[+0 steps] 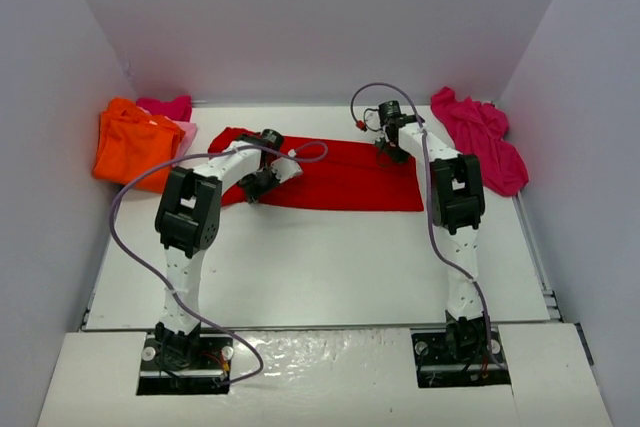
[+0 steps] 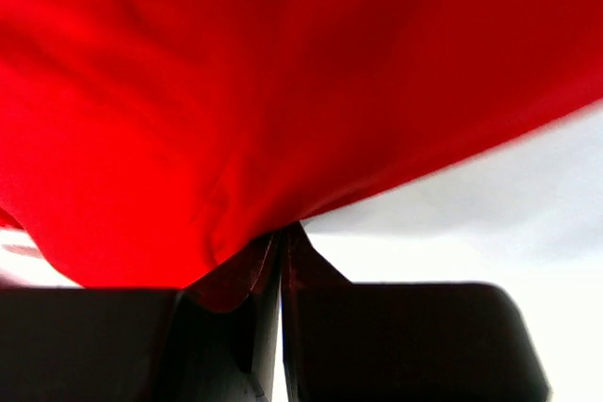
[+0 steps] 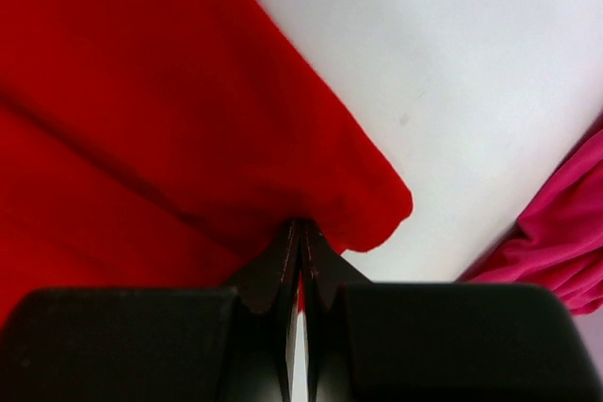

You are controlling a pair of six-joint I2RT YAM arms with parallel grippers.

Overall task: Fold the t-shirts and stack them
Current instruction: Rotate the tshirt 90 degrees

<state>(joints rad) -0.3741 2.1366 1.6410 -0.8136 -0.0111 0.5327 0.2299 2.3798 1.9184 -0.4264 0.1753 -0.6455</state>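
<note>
Top external view: red t-shirt (image 1: 350, 179) spread as a band mid-worktop (image 1: 320, 277). Left tool (image 1: 255, 187) and right tool (image 1: 386, 147) each clamp an end, seemingly to fold it evenly. Orange t-shirt (image 1: 130, 147) sits far left, magenta t-shirt (image 1: 482, 137) far right.

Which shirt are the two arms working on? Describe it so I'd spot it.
On the white table, centre back, the red t-shirt lies spread wide, the left gripper and right gripper pinching its ends. The orange t-shirt sits folded on a stack and the magenta t-shirt bunched in the far corners.
</note>
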